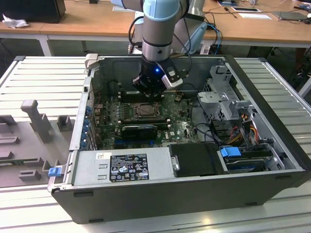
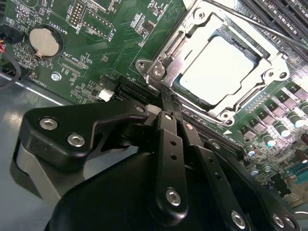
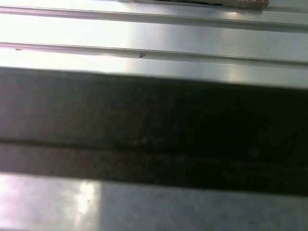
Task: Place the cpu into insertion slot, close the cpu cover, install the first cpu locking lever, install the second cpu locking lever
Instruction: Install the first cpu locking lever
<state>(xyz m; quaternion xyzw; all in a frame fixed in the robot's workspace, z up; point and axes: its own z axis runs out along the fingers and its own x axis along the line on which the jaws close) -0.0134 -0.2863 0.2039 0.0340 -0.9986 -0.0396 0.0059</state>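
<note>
Hovering inside the open computer case (image 1: 194, 189), the gripper (image 1: 151, 90) hangs just above the motherboard (image 2: 96, 53), at the edge of the slot (image 1: 145, 111). In the second wrist view its fingers (image 2: 171, 144) lie pressed together with nothing between them, tips just beside the socket's corner. Cpu (image 2: 219, 70): pale silver square, seated flat in the slot (image 2: 163, 53). Cover (image 2: 269, 77): metal frame lying down around the cpu, chip showing through its window, so placing and closing look done. Locking levers: a thin rod (image 2: 255, 21) runs along the socket's far side; whether either lever is latched cannot be told. Case rests on a ribbed tabletop (image 1: 39, 77).
</note>
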